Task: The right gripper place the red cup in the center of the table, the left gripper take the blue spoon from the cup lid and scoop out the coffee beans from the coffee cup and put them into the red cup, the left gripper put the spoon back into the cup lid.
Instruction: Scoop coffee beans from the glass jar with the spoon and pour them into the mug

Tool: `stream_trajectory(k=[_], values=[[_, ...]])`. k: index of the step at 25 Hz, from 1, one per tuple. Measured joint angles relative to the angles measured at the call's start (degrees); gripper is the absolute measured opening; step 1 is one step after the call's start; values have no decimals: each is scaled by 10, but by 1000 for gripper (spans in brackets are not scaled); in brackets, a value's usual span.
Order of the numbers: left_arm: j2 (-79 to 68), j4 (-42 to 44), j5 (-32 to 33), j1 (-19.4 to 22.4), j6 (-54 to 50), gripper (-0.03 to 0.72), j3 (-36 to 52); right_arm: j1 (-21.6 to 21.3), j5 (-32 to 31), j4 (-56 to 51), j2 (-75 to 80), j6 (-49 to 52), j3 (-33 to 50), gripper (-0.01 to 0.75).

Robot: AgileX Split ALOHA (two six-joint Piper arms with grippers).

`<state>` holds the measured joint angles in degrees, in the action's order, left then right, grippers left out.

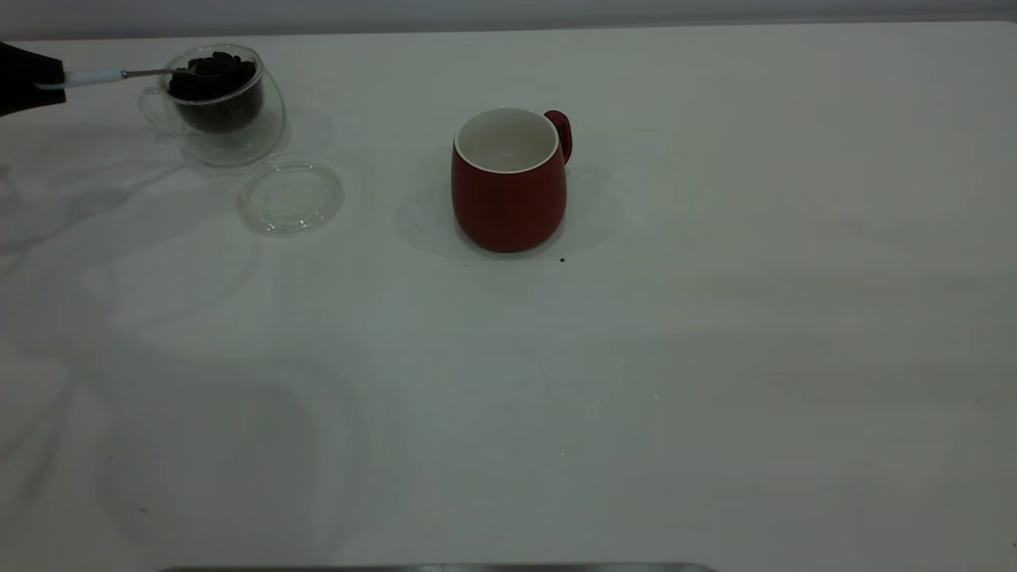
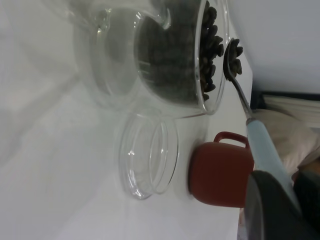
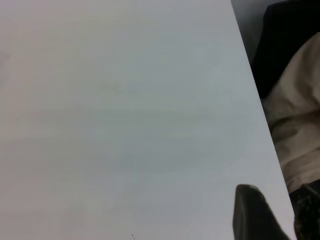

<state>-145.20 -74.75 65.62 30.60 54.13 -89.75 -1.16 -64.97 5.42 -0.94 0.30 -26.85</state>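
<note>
The red cup (image 1: 508, 183) stands upright near the middle of the table (image 1: 636, 381), white inside, with no beans showing in it; it also shows in the left wrist view (image 2: 220, 175). My left gripper (image 1: 28, 79) is at the far left back, shut on the handle of the blue spoon (image 1: 103, 76). The spoon's bowl (image 2: 233, 60) holds a few coffee beans at the rim of the coffee cup (image 1: 218, 103), which is full of coffee beans (image 2: 200, 50). The cup lid (image 1: 291, 195) lies empty in front of the glass cup. My right gripper (image 3: 277, 210) is over bare table, out of the exterior view.
A tiny dark speck (image 1: 562, 259) lies just in front of the red cup. The table's right edge (image 3: 255, 95) runs close to the right gripper, with dark and beige cloth beyond it.
</note>
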Motion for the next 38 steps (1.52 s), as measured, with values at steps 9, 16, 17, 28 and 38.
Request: stream_trajectory(k=[9, 16, 17, 28, 38], values=[[2, 4, 0, 0, -2, 122, 0, 0, 0, 0, 0, 0, 0, 243], [6, 5, 0, 0, -3, 122, 0, 0, 0, 0, 0, 0, 0, 243], [6, 5, 0, 0, -3, 122, 0, 0, 0, 0, 0, 0, 0, 243], [12, 16, 0, -42, -4, 122, 0, 0, 0, 0, 0, 0, 0, 243], [12, 18, 0, -106, -6, 122, 0, 0, 0, 0, 0, 0, 0, 243]])
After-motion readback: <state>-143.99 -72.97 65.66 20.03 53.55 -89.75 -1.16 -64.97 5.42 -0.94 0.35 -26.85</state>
